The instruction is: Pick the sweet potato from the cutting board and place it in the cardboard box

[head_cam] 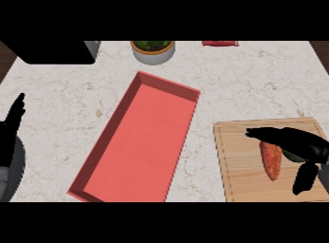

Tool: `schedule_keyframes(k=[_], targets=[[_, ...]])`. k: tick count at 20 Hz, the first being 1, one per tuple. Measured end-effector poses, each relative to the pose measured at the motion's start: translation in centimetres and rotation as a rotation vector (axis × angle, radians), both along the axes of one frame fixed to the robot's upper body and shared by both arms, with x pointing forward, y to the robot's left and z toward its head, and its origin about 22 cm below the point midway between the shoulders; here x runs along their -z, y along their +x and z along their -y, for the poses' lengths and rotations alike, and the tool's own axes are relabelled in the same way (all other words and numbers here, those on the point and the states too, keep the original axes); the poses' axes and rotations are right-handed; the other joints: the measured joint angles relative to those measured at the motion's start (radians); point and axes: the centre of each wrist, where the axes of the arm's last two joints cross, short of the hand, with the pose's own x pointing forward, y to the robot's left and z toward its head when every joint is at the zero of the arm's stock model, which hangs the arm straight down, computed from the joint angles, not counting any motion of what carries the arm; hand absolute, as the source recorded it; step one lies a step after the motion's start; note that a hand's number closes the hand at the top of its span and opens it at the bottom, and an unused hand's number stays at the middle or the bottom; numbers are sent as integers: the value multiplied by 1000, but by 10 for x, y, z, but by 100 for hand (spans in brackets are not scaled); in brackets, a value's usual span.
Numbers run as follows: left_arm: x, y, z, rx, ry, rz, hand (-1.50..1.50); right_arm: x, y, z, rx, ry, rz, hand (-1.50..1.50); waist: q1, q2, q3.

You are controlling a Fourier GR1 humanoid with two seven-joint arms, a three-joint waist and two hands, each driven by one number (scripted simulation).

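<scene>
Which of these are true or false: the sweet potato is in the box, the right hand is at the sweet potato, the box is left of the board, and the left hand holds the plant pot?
1. The sweet potato is in the box. False: it lies on the board.
2. The right hand is at the sweet potato. True.
3. The box is left of the board. True.
4. The left hand holds the plant pot. False: it rests open at the left edge, far from the pot.

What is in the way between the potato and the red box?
Nothing visible. The sweet potato lies on the cutting board under the right hand; only bare counter separates the board from the open box.
</scene>
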Motion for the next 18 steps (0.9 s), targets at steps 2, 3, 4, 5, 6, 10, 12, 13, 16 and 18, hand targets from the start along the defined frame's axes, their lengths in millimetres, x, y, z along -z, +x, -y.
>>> schedule_keyframes(k=[2,3,4,5,6,10,12,13,16,18], targets=[[-1,-2,-2,2,4,3,0,9,0,-5,8,-17,-10,-150,2,0,0],[-1,-1,-4,2,6,-1,0,12,1,-7,11,-20,-13,150,2,0,0],[-2,-1,-7,1,4,-2,0,15,3,-8,24,-20,-5,150,2,0,-1],[-1,-1,-8,4,6,0,0,20,1,-9,26,-22,21,150,2,-1,-2],[3,-1,-8,3,5,0,0,21,0,-8,31,-14,57,150,2,-1,-2],[0,1,-8,2,8,5,0,26,5,-15,53,3,167,150,3,-1,-2],[-1,3,-6,1,12,6,0,27,6,-15,63,3,214,150,2,-1,-2],[0,2,-5,4,7,8,0,28,7,-12,68,9,236,150,3,0,-1],[0,-1,-1,3,11,10,0,24,15,-11,94,27,319,150,4,0,-1],[5,2,2,2,8,9,0,17,17,-15,106,26,367,150,0,0,-1]])
